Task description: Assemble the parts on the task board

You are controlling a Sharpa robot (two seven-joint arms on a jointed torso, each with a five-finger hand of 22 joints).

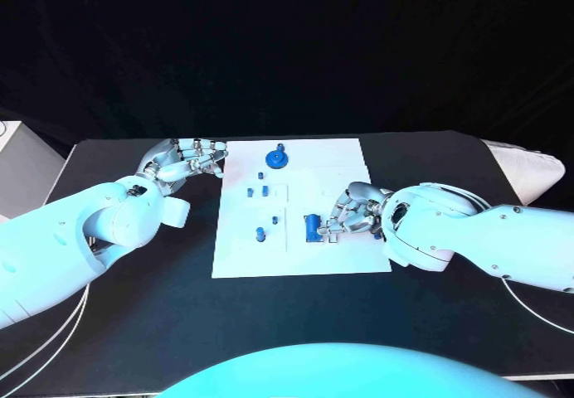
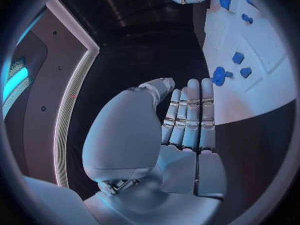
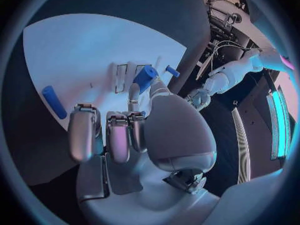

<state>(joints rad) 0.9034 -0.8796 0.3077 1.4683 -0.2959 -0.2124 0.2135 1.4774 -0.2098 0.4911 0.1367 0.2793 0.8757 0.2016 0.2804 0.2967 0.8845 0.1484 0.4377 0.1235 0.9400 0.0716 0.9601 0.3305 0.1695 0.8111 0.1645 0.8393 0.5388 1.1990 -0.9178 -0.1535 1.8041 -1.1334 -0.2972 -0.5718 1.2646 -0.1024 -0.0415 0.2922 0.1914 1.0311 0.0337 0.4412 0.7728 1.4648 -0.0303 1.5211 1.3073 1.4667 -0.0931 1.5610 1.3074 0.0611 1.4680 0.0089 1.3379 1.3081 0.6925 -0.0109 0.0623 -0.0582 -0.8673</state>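
The white task board (image 1: 293, 253) lies in the middle of the black table. My right hand (image 1: 354, 212) hovers over the board's right part and pinches a blue cylinder (image 1: 313, 227) between thumb and finger; the right wrist view shows that cylinder (image 3: 145, 78) at the fingertips. Another blue peg (image 3: 53, 102) lies flat on the board (image 3: 81, 50). A round blue part (image 1: 278, 157) sits at the board's far end, and several small blue pieces (image 1: 261, 233) stand in its left half. My left hand (image 1: 186, 159) hovers off the board's far left corner, fingers straight and holding nothing (image 2: 187, 120).
A pale box (image 1: 21, 157) stands at the table's far left edge, and a white object (image 1: 532, 170) at the far right edge. Dark tabletop (image 1: 299, 315) stretches in front of the board.
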